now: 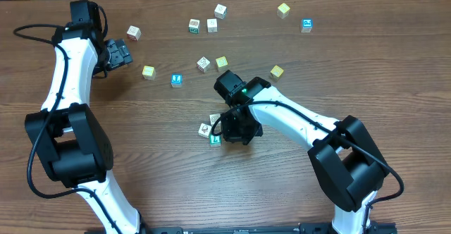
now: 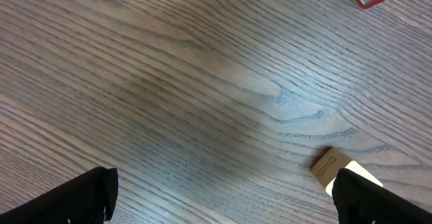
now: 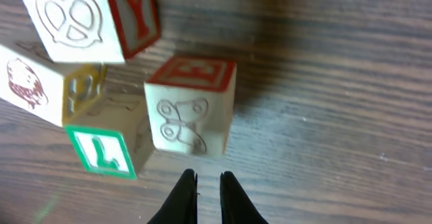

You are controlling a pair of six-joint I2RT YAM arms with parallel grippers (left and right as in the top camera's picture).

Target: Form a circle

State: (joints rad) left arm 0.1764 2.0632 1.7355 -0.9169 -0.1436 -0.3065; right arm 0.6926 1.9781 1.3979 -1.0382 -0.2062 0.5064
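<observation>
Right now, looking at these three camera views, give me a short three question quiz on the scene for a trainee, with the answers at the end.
1. True or false: the right claw is gripping the green-faced cube.
2. Multiple choice: in the right wrist view, how many cubes make up the tight group? A two, B four, C six.
3. Short answer: which claw stands wide open?

Key
1. False. It is shut and empty, just short of the cubes.
2. B.
3. The left claw.
</observation>
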